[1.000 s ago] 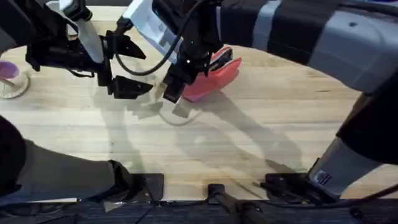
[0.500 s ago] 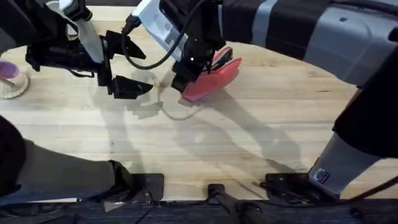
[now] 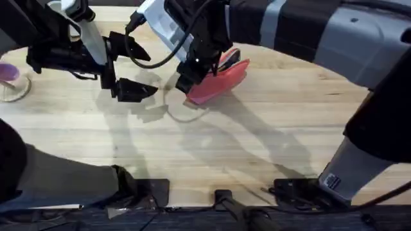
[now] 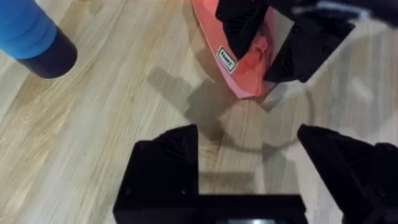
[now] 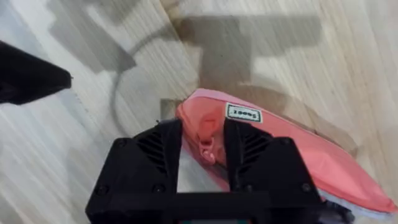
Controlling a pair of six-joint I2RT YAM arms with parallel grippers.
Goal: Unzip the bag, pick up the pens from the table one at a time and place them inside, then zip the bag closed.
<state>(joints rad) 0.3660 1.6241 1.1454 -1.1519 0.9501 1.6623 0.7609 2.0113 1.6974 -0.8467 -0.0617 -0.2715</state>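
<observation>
Here, right gripper closes around the bag — left gripper agape.

the light wooden table carries the pink bag, a small clear cup near its left edge.

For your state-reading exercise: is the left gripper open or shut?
Open. In the left wrist view the left gripper has its two fingers spread wide apart, with bare table between them and nothing held.
</observation>
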